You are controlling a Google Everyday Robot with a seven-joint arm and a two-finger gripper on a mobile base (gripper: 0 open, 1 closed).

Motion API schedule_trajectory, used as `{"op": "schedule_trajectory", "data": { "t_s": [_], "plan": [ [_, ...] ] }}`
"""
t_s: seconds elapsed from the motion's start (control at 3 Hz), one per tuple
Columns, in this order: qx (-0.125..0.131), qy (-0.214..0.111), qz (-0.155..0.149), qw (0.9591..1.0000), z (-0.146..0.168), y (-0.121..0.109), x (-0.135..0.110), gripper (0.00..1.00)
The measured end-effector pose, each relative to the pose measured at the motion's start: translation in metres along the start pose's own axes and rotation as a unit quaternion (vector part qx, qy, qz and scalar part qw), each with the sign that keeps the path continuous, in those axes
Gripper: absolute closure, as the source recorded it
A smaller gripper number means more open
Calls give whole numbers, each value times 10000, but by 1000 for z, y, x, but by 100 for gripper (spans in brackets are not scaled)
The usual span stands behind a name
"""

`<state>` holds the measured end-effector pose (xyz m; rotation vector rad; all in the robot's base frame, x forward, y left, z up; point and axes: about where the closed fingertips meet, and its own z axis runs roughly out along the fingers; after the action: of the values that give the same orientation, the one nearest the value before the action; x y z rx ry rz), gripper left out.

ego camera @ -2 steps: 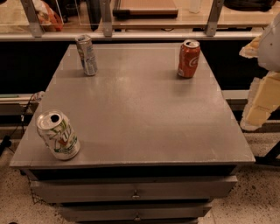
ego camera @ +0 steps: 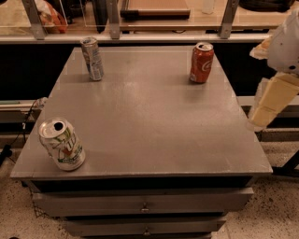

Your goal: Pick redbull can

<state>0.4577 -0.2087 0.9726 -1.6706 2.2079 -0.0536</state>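
While the redbull can [ego camera: 92, 58] stays put, the end effector [ego camera: 273, 102] hovers at right, grip unreadable.

Pale cream and white gripper [ego camera: 273, 100]: beyond the right edge of the grey tabletop [ego camera: 149, 121], partly cut off by the picture's right border.
Slim silver and blue redbull can [ego camera: 92, 58], far-left corner: lettering too blurred to read.
Grey metal drawers [ego camera: 145, 200] under the front edge: lowest one cropped at the bottom border.
Flat brown board [ego camera: 156, 7] beyond the far edge: cropped at the top.
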Motion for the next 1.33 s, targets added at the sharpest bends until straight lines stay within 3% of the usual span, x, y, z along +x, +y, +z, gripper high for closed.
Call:
{"op": "schedule_trajectory", "data": {
  "t_s": [0.33, 0.67, 1.0, 1.33],
  "plan": [
    [0, -802, 379, 9961, 40, -41, -50, 0],
    [3, -1223, 544, 9910, 82, -76, -103, 0],
    [-98, -1616, 600, 9850, 139, -105, -184, 0],
    [-98, -1617, 601, 9850, 139, -105, -184, 0]
  ]
}}
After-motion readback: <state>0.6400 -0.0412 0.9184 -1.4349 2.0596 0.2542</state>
